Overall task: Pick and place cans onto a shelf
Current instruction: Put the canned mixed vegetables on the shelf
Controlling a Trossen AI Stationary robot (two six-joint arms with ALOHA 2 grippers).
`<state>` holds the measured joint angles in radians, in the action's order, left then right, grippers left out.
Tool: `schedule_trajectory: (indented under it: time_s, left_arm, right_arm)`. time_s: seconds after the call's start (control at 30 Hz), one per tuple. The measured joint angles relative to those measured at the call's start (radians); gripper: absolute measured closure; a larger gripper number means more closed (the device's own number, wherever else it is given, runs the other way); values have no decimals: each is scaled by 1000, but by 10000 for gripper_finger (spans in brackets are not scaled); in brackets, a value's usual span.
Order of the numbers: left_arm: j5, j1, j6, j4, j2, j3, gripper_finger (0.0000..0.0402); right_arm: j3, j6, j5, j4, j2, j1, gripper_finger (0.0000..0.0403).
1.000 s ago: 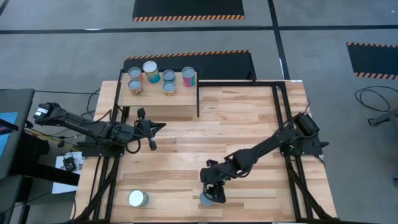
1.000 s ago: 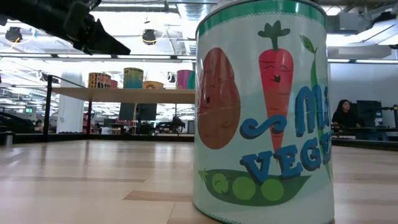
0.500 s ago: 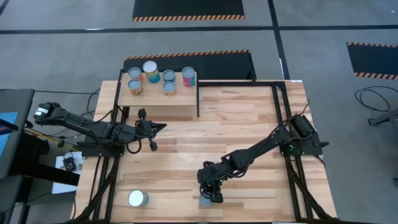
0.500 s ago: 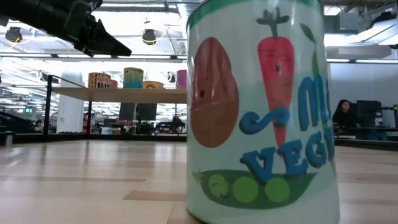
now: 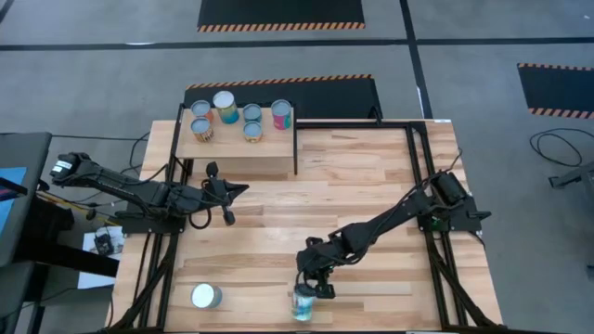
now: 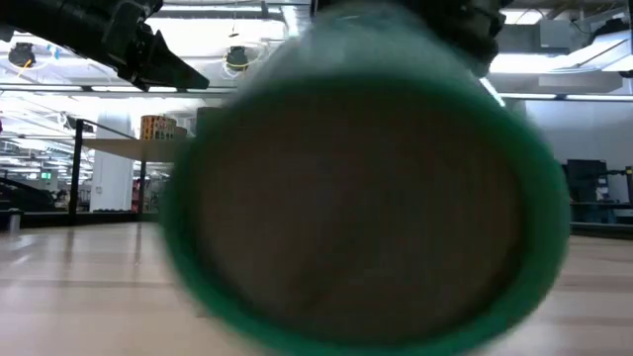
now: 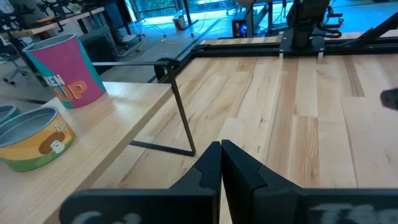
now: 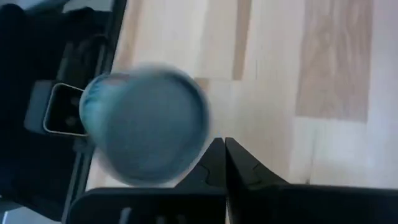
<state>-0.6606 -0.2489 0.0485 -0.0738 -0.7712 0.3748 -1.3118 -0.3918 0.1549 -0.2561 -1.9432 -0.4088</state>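
A green-labelled can (image 5: pixel 303 304) lies tipped near the table's near edge. Its round end faces the low view (image 6: pixel 361 208), and it is blurred in the right wrist view (image 8: pixel 146 127). My right gripper (image 5: pixel 315 287) is just beyond it, shut with nothing between its fingers (image 8: pixel 222 144). Several cans (image 5: pixel 239 119) stand upright on the light wood shelf (image 5: pixel 237 153) at the far left. A whitish-topped can (image 5: pixel 205 296) stands at the near left. My left gripper (image 7: pixel 221 149) hovers shut, in front of the shelf. My right gripper's shut fingers (image 8: pixel 214 152) stand close beside the tipped can's side (image 8: pixel 200 134), coming from above. I cannot tell whether they touch it. Nothing is pinched between them.
The shelf's black frame leg (image 7: pixel 181 115) stands ahead of my left gripper, with a pink can (image 7: pixel 65 71) and a yellow can (image 7: pixel 34 140) on the shelf top. Black rails (image 5: pixel 422 176) border the table's right and far sides. A dark block (image 8: pixel 59 109) sits by the table's near edge.
My right gripper has shut from wide open. The green-labelled can stood upright between its fingers. It has come out toward the table's near edge and tipped over, so its round end now faces the low view.
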Motion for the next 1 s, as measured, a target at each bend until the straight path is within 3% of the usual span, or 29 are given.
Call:
schedule_trajectory:
  time_s: [0.47,0.83,1.0]
  left_arm:
    - [0,0,0,0,0,0,400]
    - [-1,0,9,0,-2,0,400]
    - [-1,0,24,7,-2,0,400]
  right_arm:
    - [-4,-13,4,-4,22,6,386]
    - [-3,-107,29,123,21,-3,227]
    - [-3,-134,43,185,-9,26,183]
